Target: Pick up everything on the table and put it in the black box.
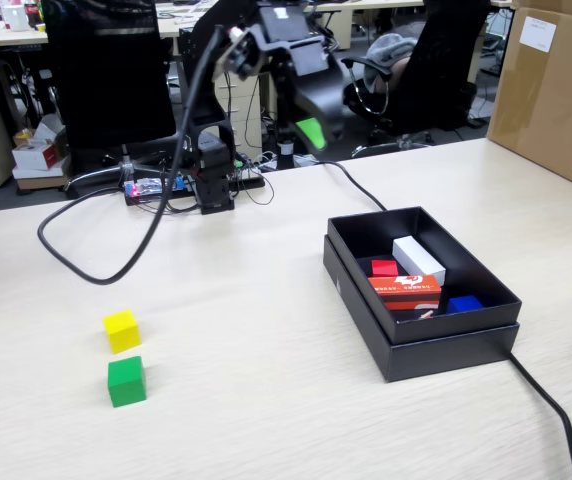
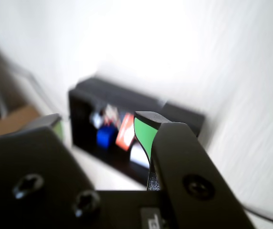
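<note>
Office in the background, chairs and desks, and up front the big pale beige wood-grain tabletop point(image 1: 266, 400). Going left to right in the fixed view: the small yellow cube point(image 1: 121, 330) and the small green cube point(image 1: 126, 381) sit just beside each other on the bare table at the lower left, yellow behind, green in front. Then the arm's base with its looping black cable point(image 1: 76, 262). The gripper point(image 1: 311, 132) hangs up in the air at the top centre, nothing between the jaws, and in the wrist view they stand apart with the box showing through the gap. Right of that is the shallow matte black cardboard box point(image 1: 446, 345), with the small red cube point(image 1: 384, 267) already inside next to a white rectangular block point(image 1: 418, 259), a red-orange printed carton point(image 1: 406, 291) and something blue point(image 1: 463, 303). So both remaining cubes lie well off to the left of the gripper in the fixed view and down toward the camera, yellow being the nearer one, I'd guess that goes first.
</note>
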Controlling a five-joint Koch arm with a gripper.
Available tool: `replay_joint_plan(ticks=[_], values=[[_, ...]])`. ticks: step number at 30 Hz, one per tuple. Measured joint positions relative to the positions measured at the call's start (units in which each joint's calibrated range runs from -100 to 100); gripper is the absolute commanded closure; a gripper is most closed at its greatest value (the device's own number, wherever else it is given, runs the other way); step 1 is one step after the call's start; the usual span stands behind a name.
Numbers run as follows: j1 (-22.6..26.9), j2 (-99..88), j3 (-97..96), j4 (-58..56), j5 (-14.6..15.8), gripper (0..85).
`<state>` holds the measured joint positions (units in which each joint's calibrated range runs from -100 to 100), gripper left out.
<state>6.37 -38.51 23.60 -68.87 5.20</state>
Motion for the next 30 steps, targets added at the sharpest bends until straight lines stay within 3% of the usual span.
replay_joint_plan(ticks=[7, 11, 21, 30], values=[[-11.0, 0.1, -19.4, 0.9, -6.4, 40.2], [-16.0, 2.3, -27.6, 9.1, -10.2, 40.2], [-21.7, 18.6, -29.7, 21.4, -15.6, 40.3], [-24.4, 31.2, -20.8, 22.2, -17.6, 40.4]])
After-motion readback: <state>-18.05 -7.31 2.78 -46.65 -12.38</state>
